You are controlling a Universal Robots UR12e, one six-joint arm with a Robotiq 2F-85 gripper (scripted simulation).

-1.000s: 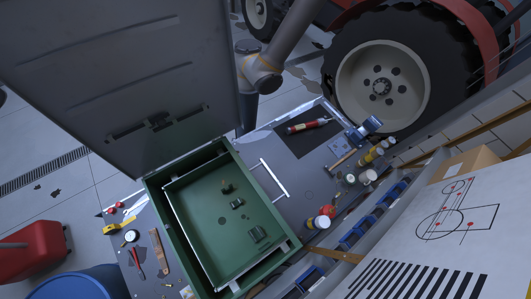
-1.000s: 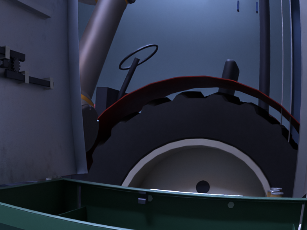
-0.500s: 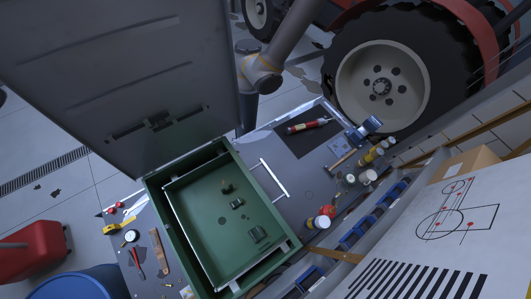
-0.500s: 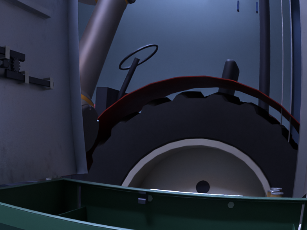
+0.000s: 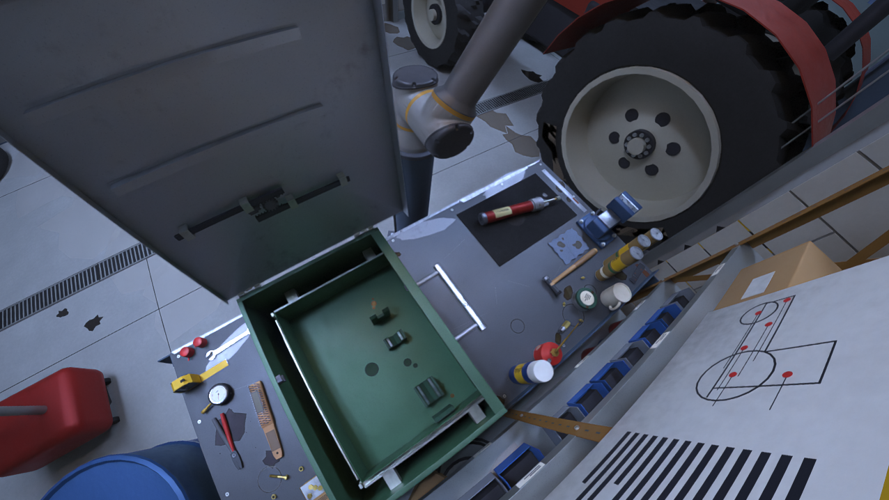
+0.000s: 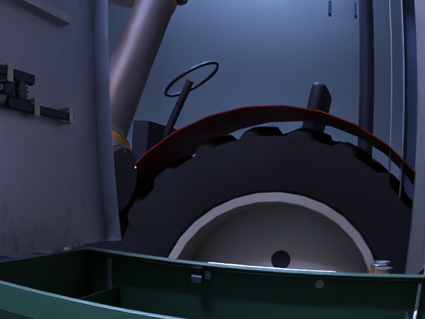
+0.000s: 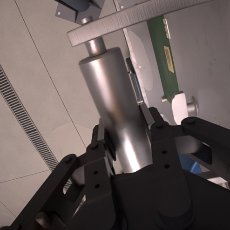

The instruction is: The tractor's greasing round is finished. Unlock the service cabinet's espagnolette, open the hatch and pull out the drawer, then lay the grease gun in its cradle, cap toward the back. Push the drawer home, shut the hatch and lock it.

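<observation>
A steel cylindrical handle (image 7: 116,107) on the outer face of the raised hatch (image 5: 186,124) runs up to a flat steel bar (image 7: 130,18). The hatch stands open and nearly upright over the green cabinet (image 5: 367,354), with the espagnolette rods (image 5: 261,205) on its inner face. The drawer (image 5: 373,348) sits inside the cabinet, and its three dark cradle blocks (image 5: 398,339) are empty. The red and yellow grease gun (image 5: 516,209) lies on a black mat on the bench to the right. My gripper (image 7: 126,137) is behind the hatch, hidden from the side cameras, and it is closed around the steel handle.
The tractor's big rear wheel (image 5: 646,143) stands behind the bench. A blue vise (image 5: 606,217), a hammer, cans, a mug (image 5: 615,295) and a red oiler crowd the bench's right end. Hand tools lie left of the cabinet. A red canister (image 5: 50,416) stands on the floor.
</observation>
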